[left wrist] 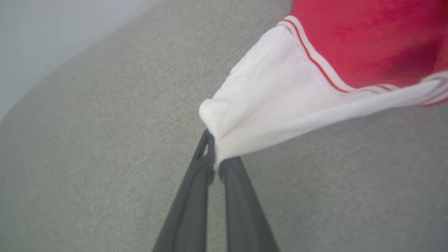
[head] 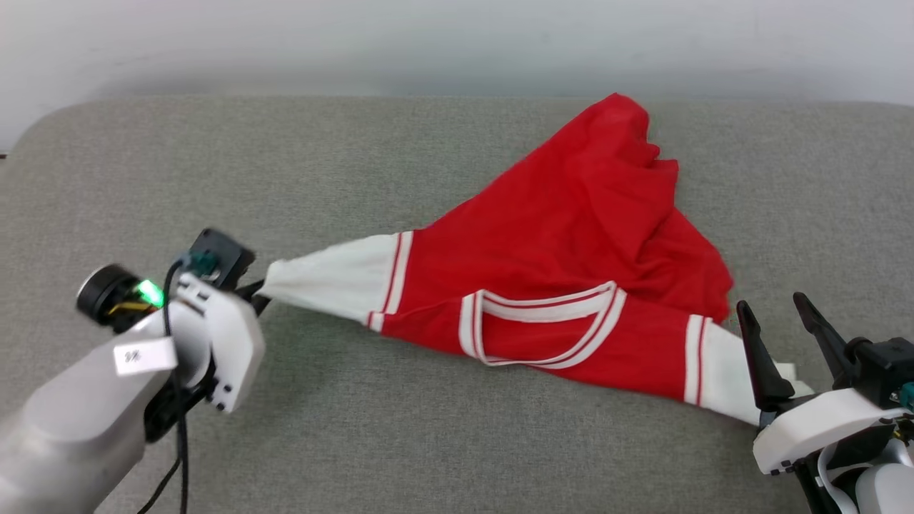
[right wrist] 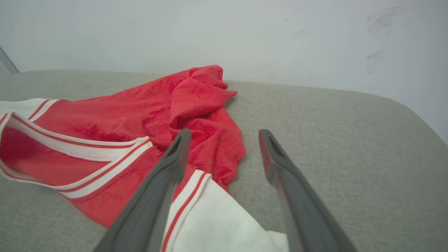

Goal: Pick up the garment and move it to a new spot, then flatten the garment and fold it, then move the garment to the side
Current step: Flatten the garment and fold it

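Your left gripper pinches only the tip of one white sleeve at 9 o'clock. The garment lies crumpled across the middle of the grey cushion. The right gripper, spread at 4 o'clock, holds nothing. If you lift now, the thin pinch may slip, or the red body may bunch.

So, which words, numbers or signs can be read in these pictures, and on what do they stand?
Small white label on the pale left forearm: dark marks, too small and blurred to read.
Red jersey shirt with white sleeves: no lettering on the side that shows.
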### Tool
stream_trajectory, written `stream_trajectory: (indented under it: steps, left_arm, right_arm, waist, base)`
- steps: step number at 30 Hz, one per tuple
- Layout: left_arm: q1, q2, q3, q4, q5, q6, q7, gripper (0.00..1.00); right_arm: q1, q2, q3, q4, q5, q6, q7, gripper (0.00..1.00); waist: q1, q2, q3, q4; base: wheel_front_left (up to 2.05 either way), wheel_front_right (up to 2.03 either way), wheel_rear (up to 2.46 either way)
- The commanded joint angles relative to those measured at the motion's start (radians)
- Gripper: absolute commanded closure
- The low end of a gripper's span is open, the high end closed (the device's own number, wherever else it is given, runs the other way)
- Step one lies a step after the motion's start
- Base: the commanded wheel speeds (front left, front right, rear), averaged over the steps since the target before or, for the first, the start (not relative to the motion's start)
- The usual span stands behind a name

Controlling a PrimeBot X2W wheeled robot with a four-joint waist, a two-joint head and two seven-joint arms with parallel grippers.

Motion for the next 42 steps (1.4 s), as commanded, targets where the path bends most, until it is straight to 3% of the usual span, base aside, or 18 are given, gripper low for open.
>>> stream_trajectory:
  steps: [1, 9, 18, 19, 20, 21, 31, 37, 42]
  left_arm:
    - [0.033, 0.017, 0.002, 0.012, 0.006, 0.018, -0.021, 1.00]
    - [0.201, 0.048, 0.006, 0.119, -0.073, 0.044, -0.079, 1.00]
    - [0.283, -0.007, -0.001, 0.223, -0.123, 0.025, -0.090, 1.00]
    - [0.280, -0.016, 0.004, 0.227, -0.126, 0.025, -0.098, 0.87]
    - [0.275, -0.020, 0.009, 0.230, -0.126, 0.031, -0.112, 0.55]
    - [0.269, -0.022, 0.018, 0.229, -0.125, 0.039, -0.129, 0.00]
    - [0.292, 0.021, 0.088, 0.105, -0.138, 0.135, -0.266, 0.00]
    - [0.356, 0.073, 0.165, -0.065, -0.135, 0.262, -0.313, 0.00]
    - [0.441, 0.086, 0.284, -0.245, -0.080, 0.381, -0.321, 0.00]
  right_arm:
    - [0.008, -0.008, -0.002, -0.004, 0.004, -0.001, -0.001, 0.00]
    - [0.022, -0.020, -0.003, -0.012, 0.013, -0.001, 0.008, 0.00]
    - [0.037, -0.029, -0.007, -0.013, 0.018, -0.001, 0.024, 0.00]
    - [0.039, -0.030, -0.009, -0.014, 0.019, -0.001, 0.026, 0.00]
    - [0.040, -0.032, -0.009, -0.015, 0.019, -0.001, 0.029, 0.00]
    - [0.042, -0.034, -0.010, -0.017, 0.020, -0.001, 0.032, 0.00]
    - [0.087, -0.054, -0.031, -0.058, 0.036, -0.001, 0.060, 0.00]
    - [0.108, -0.060, -0.037, -0.099, 0.044, -0.001, 0.080, 0.00]
    - [0.105, -0.107, 0.006, -0.141, 0.057, -0.001, 0.127, 0.00]
  waist:
    - [0.0000, 0.0000, -0.008, 0.009]
    - [0.0000, 0.0000, -0.018, 0.018]
    - [0.0000, 0.0000, -0.029, 0.024]
    - [0.0000, 0.0000, -0.033, 0.028]
    - [0.0000, 0.0000, -0.038, 0.030]
    - [0.0000, 0.0000, -0.043, 0.033]
    - [0.0000, 0.0000, -0.101, 0.055]
    - [0.0000, 0.0000, -0.119, 0.064]
    - [0.0000, 0.0000, -0.120, 0.077]
  base:
    - [0.00, 0.00, 0.00]
    - [0.00, 0.00, 0.00]
    - [0.00, 0.00, 0.00]
    - [0.00, 0.00, 0.00]
    - [0.00, 0.00, 0.00]
    - [0.00, 0.00, 0.00]
    - [0.00, 0.00, 0.00]
    - [0.00, 0.00, 0.00]
    - [0.00, 0.00, 0.00]
